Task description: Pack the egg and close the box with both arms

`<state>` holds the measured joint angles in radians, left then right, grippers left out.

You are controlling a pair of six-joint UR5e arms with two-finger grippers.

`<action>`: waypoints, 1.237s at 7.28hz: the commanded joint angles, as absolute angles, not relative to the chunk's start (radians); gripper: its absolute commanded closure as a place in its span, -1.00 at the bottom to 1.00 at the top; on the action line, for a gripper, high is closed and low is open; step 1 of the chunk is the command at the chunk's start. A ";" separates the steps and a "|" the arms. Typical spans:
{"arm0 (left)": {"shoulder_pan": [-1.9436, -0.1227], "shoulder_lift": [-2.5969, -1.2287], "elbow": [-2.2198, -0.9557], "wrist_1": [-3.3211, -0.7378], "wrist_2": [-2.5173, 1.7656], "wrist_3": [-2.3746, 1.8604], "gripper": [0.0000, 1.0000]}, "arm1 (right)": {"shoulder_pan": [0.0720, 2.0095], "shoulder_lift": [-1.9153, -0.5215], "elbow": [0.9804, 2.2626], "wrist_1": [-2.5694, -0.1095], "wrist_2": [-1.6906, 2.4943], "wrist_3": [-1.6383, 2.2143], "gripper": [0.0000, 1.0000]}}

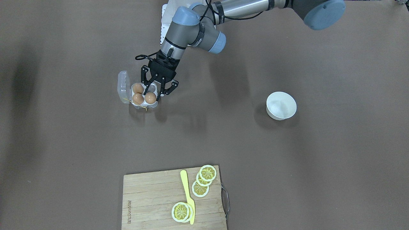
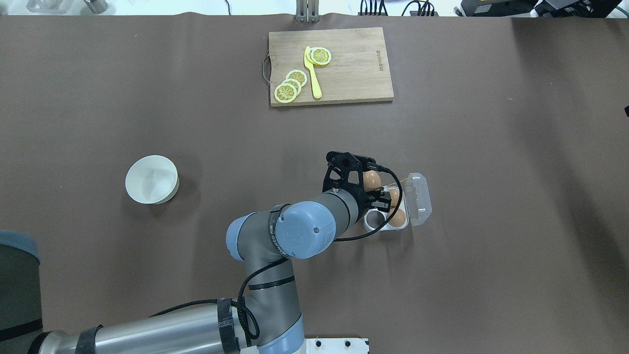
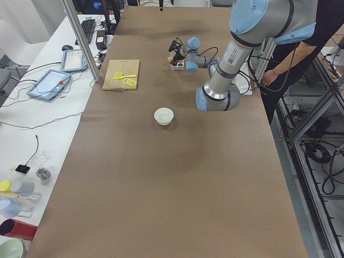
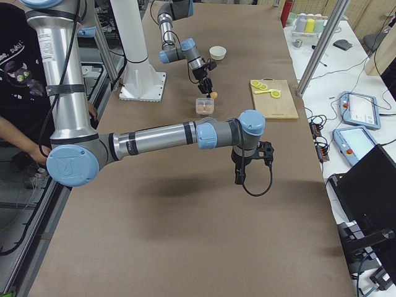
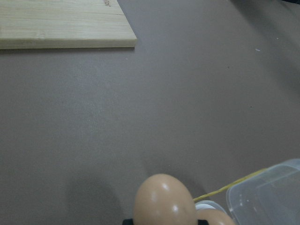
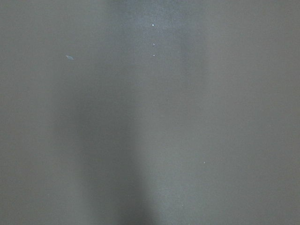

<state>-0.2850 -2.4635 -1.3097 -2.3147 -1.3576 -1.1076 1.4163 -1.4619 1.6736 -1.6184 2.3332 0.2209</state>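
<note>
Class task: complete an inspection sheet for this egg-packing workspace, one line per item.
Surface: brown table, patchy shadows.
Job's things: box, lid open; two eggs seated, one cell empty; the egg inside the left hand.
Clutter: white bowl; cutting board with lemon slices and yellow knife.
Hands: left hand over the box, gripping an egg; right hand over bare table, state unclear.
Cables: black cable looped beside the left hand.
Surroundings: person beside the robot; tablets on side bench.

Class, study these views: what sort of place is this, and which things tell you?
Probably a robotics lab, not a kitchen: the left arm holding an egg and the right arm share one long table, with teach pendants alongside.
</note>
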 commanded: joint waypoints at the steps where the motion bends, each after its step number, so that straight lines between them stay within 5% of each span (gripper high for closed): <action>1: -0.278 -2.465 -1.312 -2.318 -1.358 -1.108 -0.15 | 1.419 -1.462 1.674 -1.618 2.333 0.221 -1.00; 2: -0.278 -2.462 -1.310 -2.344 -1.358 -1.108 -0.97 | 1.419 -1.462 1.672 -1.618 2.333 0.221 -1.00; 6: -0.282 -2.459 -1.322 -2.345 -1.364 -1.077 -0.94 | 1.424 -1.462 1.675 -1.618 2.333 0.221 -1.00; 9: -0.421 -2.393 -1.446 -2.336 -1.525 -0.960 -0.93 | 1.427 -1.463 1.674 -1.617 2.335 0.221 -1.00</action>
<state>-0.3404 -2.4281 -1.3966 -2.3418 -1.4168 -0.9805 1.4260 -1.4621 1.6742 -1.6180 2.3335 0.2209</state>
